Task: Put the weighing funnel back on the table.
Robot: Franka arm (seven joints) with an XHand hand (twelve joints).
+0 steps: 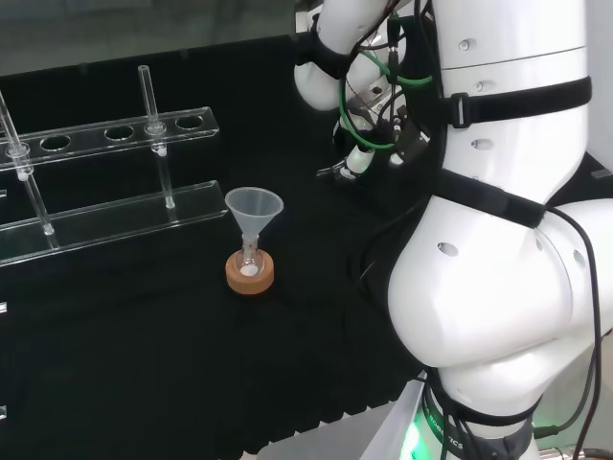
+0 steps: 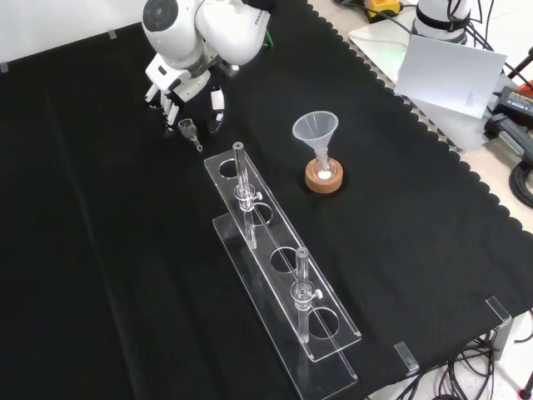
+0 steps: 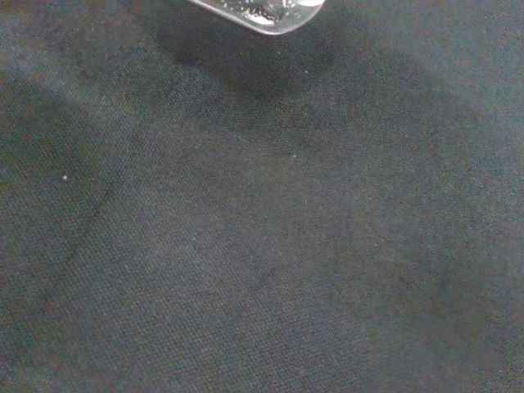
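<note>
In the front view the weighing funnel (image 2: pixel 188 128), a small clear scoop with a short stem, lies on the black cloth near the far left part of the bench. My hand (image 2: pixel 185 86) hangs right above it with its fingers (image 2: pixel 169 103) and thumb pointing down and spread wider than the piece. None of them looks closed round it. In the wrist view a clear rounded end of the weighing funnel (image 3: pixel 270 15) shows close over the cloth, with a dark shadow just beside it.
The big funnel (image 2: pixel 316 132) stands in a small flask on a cork ring (image 2: pixel 324 179) to the right in the front view. A clear tube rack (image 2: pixel 283 267) with two upright tubes runs from near the hand toward the front edge.
</note>
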